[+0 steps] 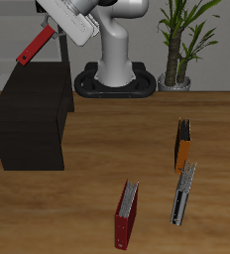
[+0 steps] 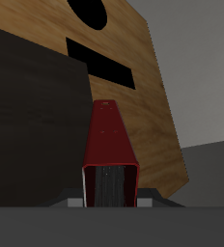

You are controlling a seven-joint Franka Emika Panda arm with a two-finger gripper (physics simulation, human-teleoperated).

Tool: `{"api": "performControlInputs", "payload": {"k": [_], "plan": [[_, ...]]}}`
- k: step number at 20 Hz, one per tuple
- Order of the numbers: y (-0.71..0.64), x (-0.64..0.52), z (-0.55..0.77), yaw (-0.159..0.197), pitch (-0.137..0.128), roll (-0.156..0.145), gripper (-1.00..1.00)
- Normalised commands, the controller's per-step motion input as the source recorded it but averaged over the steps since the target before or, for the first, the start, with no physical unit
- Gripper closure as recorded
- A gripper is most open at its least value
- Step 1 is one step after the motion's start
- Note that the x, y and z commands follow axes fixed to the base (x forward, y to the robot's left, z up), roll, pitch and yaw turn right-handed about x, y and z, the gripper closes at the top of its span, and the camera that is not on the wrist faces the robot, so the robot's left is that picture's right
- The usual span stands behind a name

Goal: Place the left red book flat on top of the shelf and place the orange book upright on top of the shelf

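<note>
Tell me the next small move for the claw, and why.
Probably lower the claw toward the shelf while levelling the red book. The book is gripped, held tilted in the air above the shelf's top and not touching it, and it has to end up flat there. The orange book waits on the table.

No readable text, label, brand, number or sign is showing in either view. The covers of the left red book, the orange book, the darker red book and the grey-white book are appearing plain, and the shelf beside them is carrying no markings either.
</note>
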Motion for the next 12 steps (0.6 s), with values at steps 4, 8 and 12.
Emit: {"api": "performControlInputs", "payload": {"k": [4, 8, 12], "plan": [[-0.13, 0.09, -0.29, -0.009, 0.102, -0.016, 1.0], [0.07, 0.11, -0.31, -0.026, 0.137, 0.021, -1.0], [0.25, 0.1, -0.21, 0.012, 0.055, 0.049, -1.0]]}}
